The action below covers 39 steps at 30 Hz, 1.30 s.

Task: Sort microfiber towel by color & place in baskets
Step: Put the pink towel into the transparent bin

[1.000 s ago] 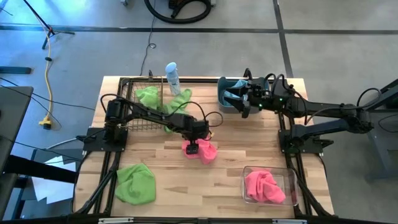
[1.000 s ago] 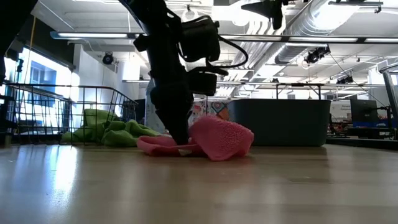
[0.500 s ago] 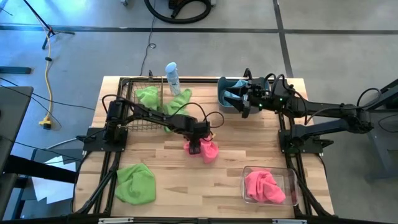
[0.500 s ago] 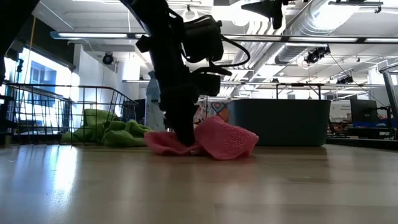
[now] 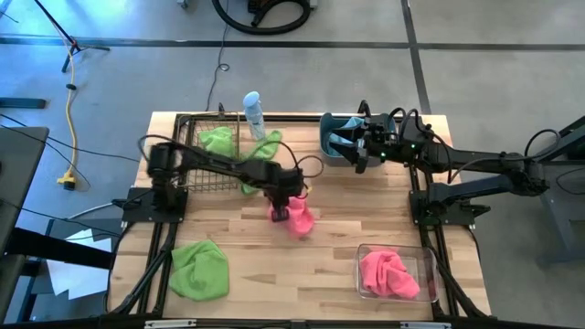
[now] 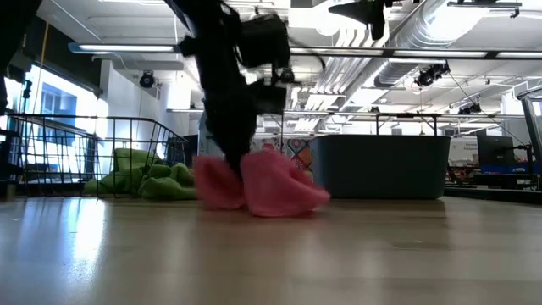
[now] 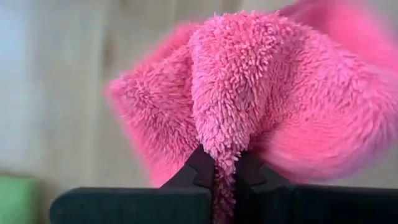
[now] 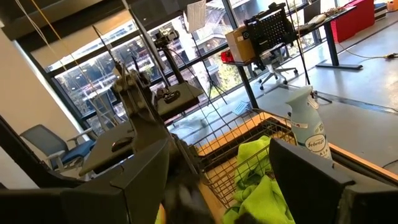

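Pink towel (image 7: 249,93), mid-counter, pinched by a narrow fold between the two fingers of the left claw (image 7: 225,177), which is clamped tight on the cloth. In the low view the pink towel (image 6: 258,182) hangs in two drooping lobes under the claw, its lower edge at or just above the counter (image 6: 271,263); whether it is fully clear cannot be told. From above, the left claw (image 5: 281,196) sits near the counter's middle with the towel (image 5: 294,217) trailing toward the front edge.

Handling, as judged: the cloth is light, soft and fuzzy, with no stiffness; it sags and swings freely. A pinch on a raised fold, as here, should hold well, since the pile gives grip; a trailing corner could snag a basket rim.

Surroundings: clear box (image 5: 428,265) at front right already holds a second pink towel (image 5: 388,274), the likely destination. A green towel (image 5: 199,268) lies loose at front left; more green cloth (image 5: 219,142) fills the wire basket (image 5: 187,137) at back left, beside a spray bottle (image 5: 254,111). The right claw (image 5: 364,151) hovers wide apart, empty, over the grey-blue tub (image 5: 331,146) at back right.
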Motion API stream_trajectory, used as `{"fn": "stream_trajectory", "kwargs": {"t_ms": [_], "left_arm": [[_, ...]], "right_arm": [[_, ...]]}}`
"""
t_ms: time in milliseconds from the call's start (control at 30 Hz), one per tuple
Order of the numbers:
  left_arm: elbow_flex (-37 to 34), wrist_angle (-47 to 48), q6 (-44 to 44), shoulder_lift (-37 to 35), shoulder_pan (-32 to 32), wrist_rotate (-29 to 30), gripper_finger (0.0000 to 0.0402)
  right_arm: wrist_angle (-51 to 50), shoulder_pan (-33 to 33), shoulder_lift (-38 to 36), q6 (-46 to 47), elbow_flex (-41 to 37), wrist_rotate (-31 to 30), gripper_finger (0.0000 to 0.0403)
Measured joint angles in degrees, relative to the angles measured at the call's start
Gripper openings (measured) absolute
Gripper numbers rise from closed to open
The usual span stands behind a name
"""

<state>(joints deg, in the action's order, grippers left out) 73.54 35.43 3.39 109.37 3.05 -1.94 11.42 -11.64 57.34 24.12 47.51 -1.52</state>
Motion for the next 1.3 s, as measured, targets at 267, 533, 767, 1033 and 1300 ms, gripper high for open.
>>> {"fn": "stream_trajectory", "kwargs": {"t_ms": [267, 533, 767, 1033, 1300], "left_arm": [[0.2, -0.8, -3.1, -15.5, 0.5, 6.6, 0.0001], [0.3, -1.5, -3.6, -31.9, 2.6, 17.3, 0.0], [0.3, -1.8, -3.9, -42.5, 2.8, 23.4, 0.0], [0.4, -2.8, -4.0, -48.0, 1.8, 23.5, 0.0], [0.4, -4.0, -4.1, -46.0, 1.7, 20.8, 0.0]], "right_arm": [[0.8, 0.0, 0.0, 0.0, 0.0, 0.0, 0.0272], [5.3, 0.0, 0.0, -0.1, 0.0, 0.0, 0.0272], [7.2, 0.0, 0.0, 1.7, 0.0, 0.0, 0.0272], [9.7, 0.0, 0.1, 4.0, 0.0, 1.0, 0.0272], [14.1, 0.0, 3.0, 1.3, 0.2, 3.3, 0.0272]]}}
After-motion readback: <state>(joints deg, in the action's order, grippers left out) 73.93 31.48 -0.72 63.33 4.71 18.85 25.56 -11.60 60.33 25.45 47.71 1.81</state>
